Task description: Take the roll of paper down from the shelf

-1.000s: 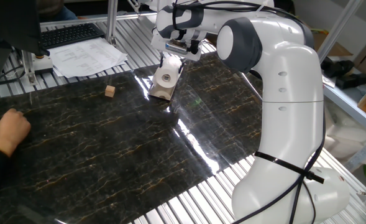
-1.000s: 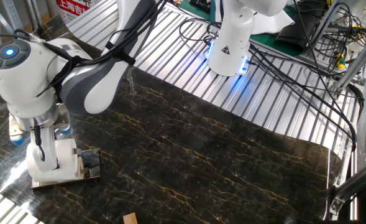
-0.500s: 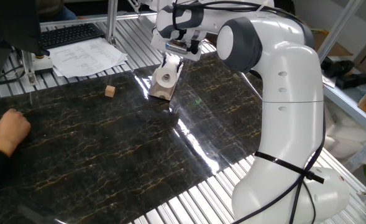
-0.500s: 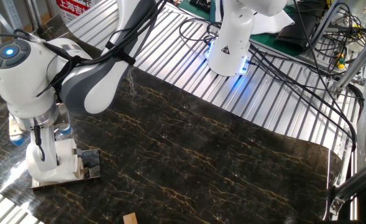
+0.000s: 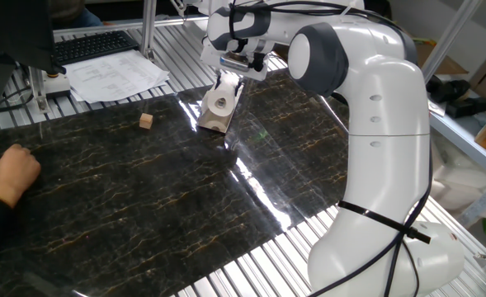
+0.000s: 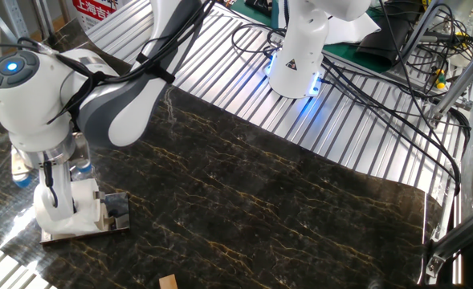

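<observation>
Only one roll of paper, one shelf, one wooden cube.

The hand sits over the roll of paper on the shelf.

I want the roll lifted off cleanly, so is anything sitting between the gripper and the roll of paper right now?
Nothing visible does. The gripper is already down at the roll of paper on the shelf; the wooden cube lies apart on the mat.

A robotics lab: slatted aluminium bench, cables, keyboard.
</observation>
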`<state>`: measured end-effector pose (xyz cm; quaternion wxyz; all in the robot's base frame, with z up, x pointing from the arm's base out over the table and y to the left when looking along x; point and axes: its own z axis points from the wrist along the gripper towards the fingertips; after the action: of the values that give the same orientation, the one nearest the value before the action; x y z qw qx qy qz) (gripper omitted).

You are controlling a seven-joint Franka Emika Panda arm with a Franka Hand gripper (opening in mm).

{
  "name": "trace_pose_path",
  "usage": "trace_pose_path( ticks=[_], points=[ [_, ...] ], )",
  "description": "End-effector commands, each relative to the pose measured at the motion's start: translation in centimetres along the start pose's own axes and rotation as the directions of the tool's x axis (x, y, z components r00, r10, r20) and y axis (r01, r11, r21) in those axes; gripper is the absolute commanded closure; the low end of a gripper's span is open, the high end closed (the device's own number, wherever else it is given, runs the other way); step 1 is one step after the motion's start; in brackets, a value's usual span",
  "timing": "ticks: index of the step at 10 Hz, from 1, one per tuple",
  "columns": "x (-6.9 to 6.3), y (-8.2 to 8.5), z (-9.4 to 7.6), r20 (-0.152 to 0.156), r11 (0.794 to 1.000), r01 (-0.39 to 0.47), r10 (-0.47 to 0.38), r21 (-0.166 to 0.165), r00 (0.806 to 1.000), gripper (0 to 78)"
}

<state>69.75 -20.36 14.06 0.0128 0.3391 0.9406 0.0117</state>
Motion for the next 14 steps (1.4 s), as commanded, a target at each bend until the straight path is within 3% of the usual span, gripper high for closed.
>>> trace_pose_path(
  ticks=[1, 7, 14],
  points=[
    [-0.1, -0.1, -1.4, -0.002, 1.000, -0.011, 0.011, -0.006, 1.000, 76.3],
    [0.9, -0.4, -1.3, 0.001, 1.000, 0.000, 0.000, -0.009, 1.000, 76.3],
    [4.1, 0.4, -1.7, -0.003, 1.000, -0.028, 0.028, -0.012, 1.000, 76.3]
  ],
)
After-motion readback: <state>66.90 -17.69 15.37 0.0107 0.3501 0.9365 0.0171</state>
